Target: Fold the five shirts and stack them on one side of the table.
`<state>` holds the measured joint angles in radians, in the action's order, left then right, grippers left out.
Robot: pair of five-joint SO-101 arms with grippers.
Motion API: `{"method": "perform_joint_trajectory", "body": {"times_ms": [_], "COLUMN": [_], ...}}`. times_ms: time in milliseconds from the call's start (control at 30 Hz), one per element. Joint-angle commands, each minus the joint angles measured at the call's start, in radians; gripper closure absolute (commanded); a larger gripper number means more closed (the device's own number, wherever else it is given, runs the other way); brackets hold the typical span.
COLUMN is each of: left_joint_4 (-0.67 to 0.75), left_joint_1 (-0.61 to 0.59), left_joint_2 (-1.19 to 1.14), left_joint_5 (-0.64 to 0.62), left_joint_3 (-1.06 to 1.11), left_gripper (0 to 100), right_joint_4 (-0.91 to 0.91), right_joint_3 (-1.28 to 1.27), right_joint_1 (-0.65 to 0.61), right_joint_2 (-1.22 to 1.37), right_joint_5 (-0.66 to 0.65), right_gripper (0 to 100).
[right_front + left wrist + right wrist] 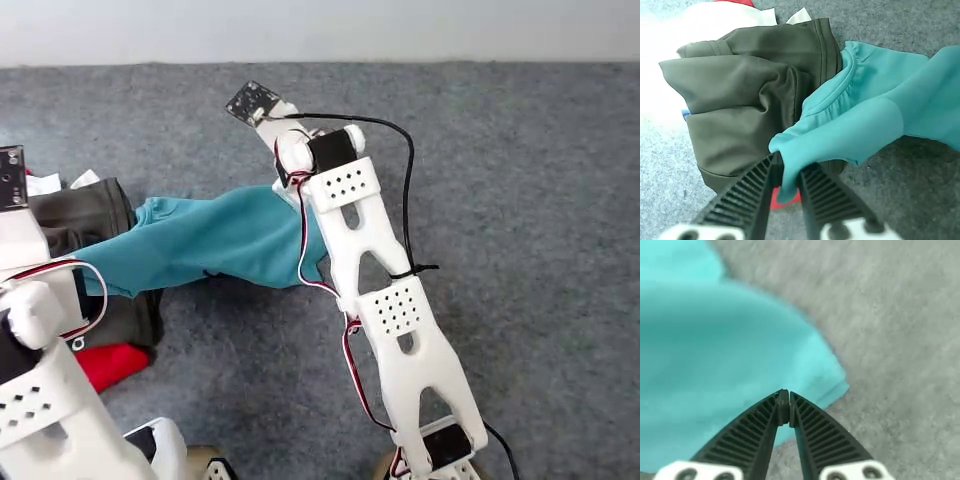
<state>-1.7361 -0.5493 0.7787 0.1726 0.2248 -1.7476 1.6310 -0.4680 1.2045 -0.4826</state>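
Edge of teal shirt (875, 125) in left hand (789, 166), red shirt (110, 365) half-hidden

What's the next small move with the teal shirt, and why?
Probably drag the teal shirt toward the right arm's side, onto bare table: left gripper is shut on it, but its end lies over the olive shirt.

Bright, even light falls over the grey desk (520, 200). The teal shirt (220, 240) casts a soft shadow just below itself. In the left wrist view, a white cloth (705, 25) glares, washed out.
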Motion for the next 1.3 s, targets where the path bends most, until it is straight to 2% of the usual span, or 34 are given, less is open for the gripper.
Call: {"method": "perform_joint_trajectory", "body": {"times_ms": [0,167,433,633,700,1000,1267], "left_joint_4": [-0.015,-0.003,0.014,0.035,0.044,0.048,0.043], "left_joint_1": [-0.006,-0.005,-0.008,-0.008,-0.008,-0.008,-0.008], "left_joint_2": [-0.003,-0.003,0.003,-0.003,-0.003,-0.003,-0.003], "left_joint_5": [0.0,0.0,0.048,0.048,0.048,0.048,0.048], "left_joint_3": [-0.019,-0.013,0.044,0.045,0.045,0.045,0.045], "left_gripper": [98,98,98,98,98,98,98], "right_joint_4": [-0.053,-0.054,-0.05,-0.048,-0.044,0.11,0.246], "right_joint_3": [0.012,-0.184,-0.783,-1.105,-1.155,-1.171,-1.171], "right_joint_1": [0.019,-0.004,-0.031,-0.087,-0.119,-0.206,-0.219], "right_joint_2": [-0.039,-0.159,-0.561,-0.725,-0.736,-0.581,-0.489], "right_joint_5": [-0.002,0.029,0.044,0.043,0.032,0.0,0.006], "right_gripper": [99.0,99.0,97.7,77.3,73.4,74.1,74.2]}}
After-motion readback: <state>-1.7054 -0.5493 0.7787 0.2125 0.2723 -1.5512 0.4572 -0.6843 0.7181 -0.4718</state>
